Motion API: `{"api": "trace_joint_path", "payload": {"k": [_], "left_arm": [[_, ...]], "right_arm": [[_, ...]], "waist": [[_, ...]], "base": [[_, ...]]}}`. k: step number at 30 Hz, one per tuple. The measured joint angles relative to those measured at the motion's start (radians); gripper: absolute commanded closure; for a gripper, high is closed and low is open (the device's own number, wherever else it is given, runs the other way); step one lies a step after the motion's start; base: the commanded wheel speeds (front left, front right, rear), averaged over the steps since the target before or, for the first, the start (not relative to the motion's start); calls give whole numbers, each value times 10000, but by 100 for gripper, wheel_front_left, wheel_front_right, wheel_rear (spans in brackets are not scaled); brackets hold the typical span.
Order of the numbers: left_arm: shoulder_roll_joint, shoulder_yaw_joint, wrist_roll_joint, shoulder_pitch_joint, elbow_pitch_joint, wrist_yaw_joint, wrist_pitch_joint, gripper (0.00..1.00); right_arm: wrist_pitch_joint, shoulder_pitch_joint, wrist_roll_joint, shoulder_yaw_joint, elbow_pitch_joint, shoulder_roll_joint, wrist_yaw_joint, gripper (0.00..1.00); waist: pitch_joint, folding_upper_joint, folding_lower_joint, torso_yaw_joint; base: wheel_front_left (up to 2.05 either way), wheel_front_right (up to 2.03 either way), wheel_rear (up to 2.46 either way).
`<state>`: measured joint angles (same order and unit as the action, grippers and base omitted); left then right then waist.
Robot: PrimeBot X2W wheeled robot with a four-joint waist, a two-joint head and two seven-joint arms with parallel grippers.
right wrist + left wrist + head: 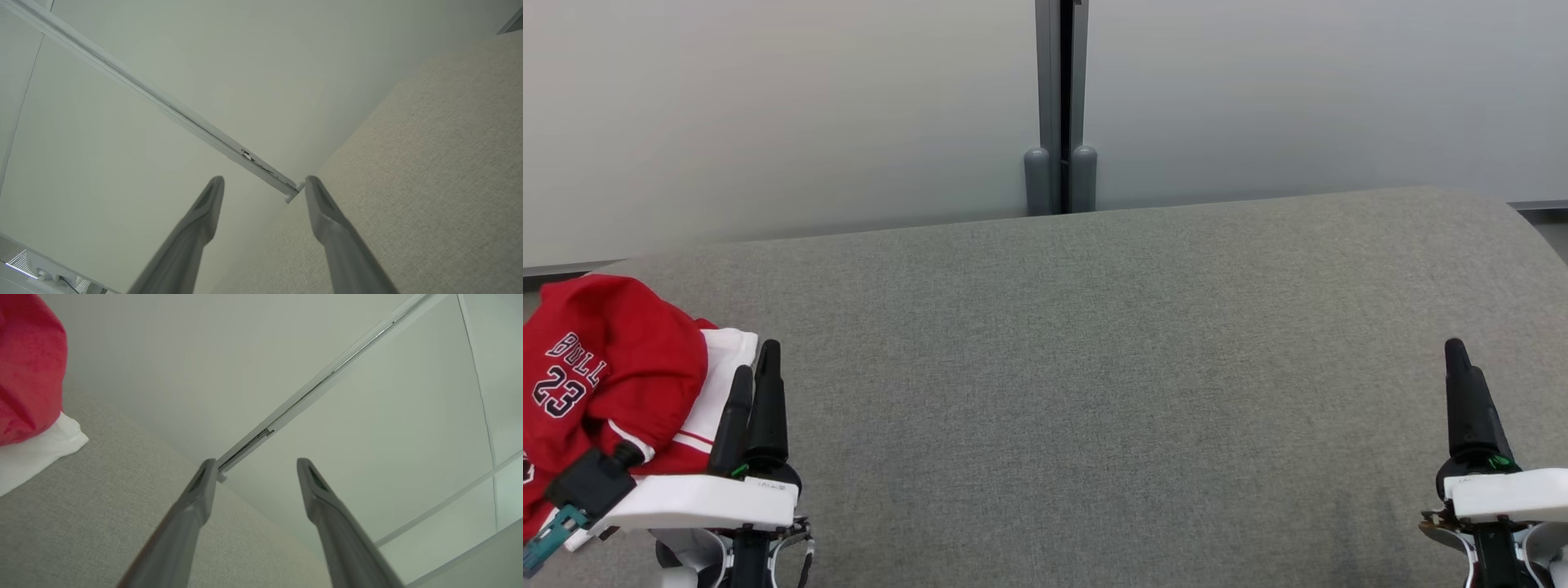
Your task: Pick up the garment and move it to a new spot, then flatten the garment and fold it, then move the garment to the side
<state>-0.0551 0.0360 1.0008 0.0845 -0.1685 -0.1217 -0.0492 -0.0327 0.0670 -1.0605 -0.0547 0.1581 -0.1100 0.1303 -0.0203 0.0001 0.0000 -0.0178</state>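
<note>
The red Bulls jersey (600,384) sits bunched up at the gray table's (1094,367) left edge, just left of the left gripper (755,359), the nearer one. The right gripper (1458,359) is far off. Both are spread wide, empty.

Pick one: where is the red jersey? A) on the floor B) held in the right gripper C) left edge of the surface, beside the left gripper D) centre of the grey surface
C: the red jersey lies bunched at the left edge of the grey surface, just beside the open left gripper.
</note>
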Motion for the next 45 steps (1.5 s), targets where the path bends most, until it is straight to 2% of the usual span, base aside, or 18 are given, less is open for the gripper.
{"api": "trace_joint_path", "payload": {"k": [20, 31, 45], "left_arm": [[-328, -276, -3327, -369, 257, 353, -633, 0], [-516, -433, -4750, -456, -121, 594, -963, 0], [-612, -594, -5983, -562, -602, 811, -1254, 0]], "right_arm": [[-8, -118, 3735, 619, -360, -167, 0, 0], [19, -209, 5288, 719, -291, -222, 2, 0], [-10, -389, 6543, 848, -236, -190, 2, 0]], "waist": [[-144, 0, 0, -44], [-225, 0, 0, -42], [-320, 0, 0, -59]], "base": [[0, 0, 0], [0, 0, 0], [0, 0, 0]]}}
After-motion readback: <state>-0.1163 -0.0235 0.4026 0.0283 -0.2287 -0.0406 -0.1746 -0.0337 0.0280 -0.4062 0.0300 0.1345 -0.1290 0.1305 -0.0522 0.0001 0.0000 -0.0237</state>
